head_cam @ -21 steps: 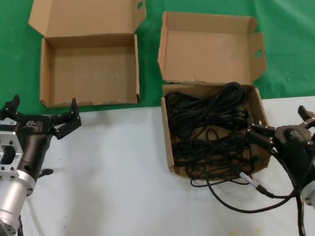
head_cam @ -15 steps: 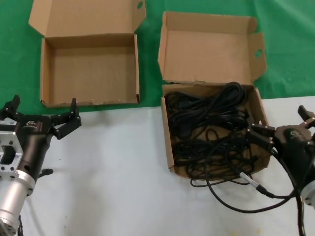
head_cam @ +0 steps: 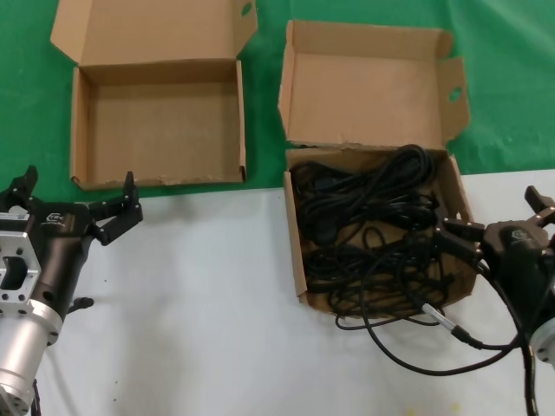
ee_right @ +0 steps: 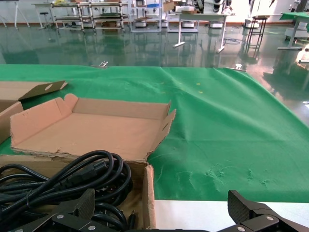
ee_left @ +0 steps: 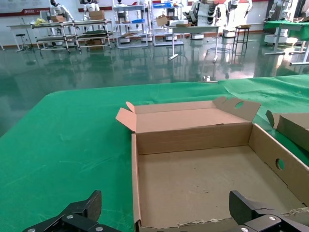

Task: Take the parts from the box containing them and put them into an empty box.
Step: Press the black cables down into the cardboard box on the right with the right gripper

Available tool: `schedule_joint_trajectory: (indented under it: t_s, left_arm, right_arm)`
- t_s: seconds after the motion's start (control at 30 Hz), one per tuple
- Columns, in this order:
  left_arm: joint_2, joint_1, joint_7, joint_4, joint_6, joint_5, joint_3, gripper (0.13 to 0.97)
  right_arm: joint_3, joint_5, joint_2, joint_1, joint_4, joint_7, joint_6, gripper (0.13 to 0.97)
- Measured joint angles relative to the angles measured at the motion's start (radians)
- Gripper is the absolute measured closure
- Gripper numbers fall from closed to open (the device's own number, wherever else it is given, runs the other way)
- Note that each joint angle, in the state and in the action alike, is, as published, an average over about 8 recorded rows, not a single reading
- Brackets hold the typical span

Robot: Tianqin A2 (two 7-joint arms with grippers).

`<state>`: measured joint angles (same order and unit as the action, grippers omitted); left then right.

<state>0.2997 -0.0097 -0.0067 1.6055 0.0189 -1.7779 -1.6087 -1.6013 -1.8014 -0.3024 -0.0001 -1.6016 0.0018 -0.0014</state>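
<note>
Both boxes sit lids back, mouths up, side by side for a short carry. Cable box (head_cam: 377, 230) on the right is heaped with black cables (head_cam: 368, 234), one lead spilling over its near wall onto the white surface (head_cam: 208, 303). Empty box (head_cam: 160, 121) to the left holds nothing. Right pincer (head_cam: 494, 227), released, hovers at the cable box's right wall. Left pincer (head_cam: 74, 195), released, waits high just before the empty box.
</note>
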Motion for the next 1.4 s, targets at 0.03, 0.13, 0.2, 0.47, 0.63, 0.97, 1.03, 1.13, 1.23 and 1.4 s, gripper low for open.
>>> schedule_joint_trajectory:
  t_s: [0.03, 0.13, 0.2, 0.47, 0.63, 0.97, 1.03, 1.13, 1.23, 1.4]
  left_arm:
    - [0.000, 0.000, 0.000, 0.000, 0.000, 0.000, 0.000, 0.159]
    - [0.000, 0.000, 0.000, 0.000, 0.000, 0.000, 0.000, 0.182]
    - [0.000, 0.000, 0.000, 0.000, 0.000, 0.000, 0.000, 0.205]
    - [0.000, 0.000, 0.000, 0.000, 0.000, 0.000, 0.000, 0.252]
    - [0.000, 0.000, 0.000, 0.000, 0.000, 0.000, 0.000, 0.351]
    - [0.000, 0.000, 0.000, 0.000, 0.000, 0.000, 0.000, 0.571]
    - [0.000, 0.000, 0.000, 0.000, 0.000, 0.000, 0.000, 0.624]
    - [0.000, 0.000, 0.000, 0.000, 0.000, 0.000, 0.000, 0.668]
    - [0.000, 0.000, 0.000, 0.000, 0.000, 0.000, 0.000, 0.733]
    - [0.000, 0.000, 0.000, 0.000, 0.000, 0.000, 0.000, 0.812]
  right_arm:
    - [0.000, -0.002, -0.002, -0.001, -0.002, 0.002, -0.001, 0.129]
    - [-0.001, -0.007, -0.014, -0.009, -0.020, 0.007, -0.013, 0.129]
    - [0.000, -0.011, -0.030, -0.018, -0.043, 0.009, -0.030, 0.129]
    - [0.035, -0.022, -0.140, -0.046, -0.147, -0.092, -0.216, 0.129]
    - [0.040, -0.022, -0.241, -0.023, -0.161, -0.242, -0.393, 0.129]
    - [-0.087, 0.058, -0.425, 0.191, -0.094, -0.629, -0.726, 0.129]
    - [-0.129, 0.092, -0.442, 0.259, -0.074, -0.696, -0.775, 0.129]
    - [-0.195, 0.148, -0.455, 0.362, -0.044, -0.771, -0.836, 0.129]
    - [-0.255, 0.205, -0.458, 0.458, -0.011, -0.812, -0.885, 0.129]
    - [-0.340, 0.293, -0.446, 0.588, 0.045, -0.821, -0.942, 0.143]
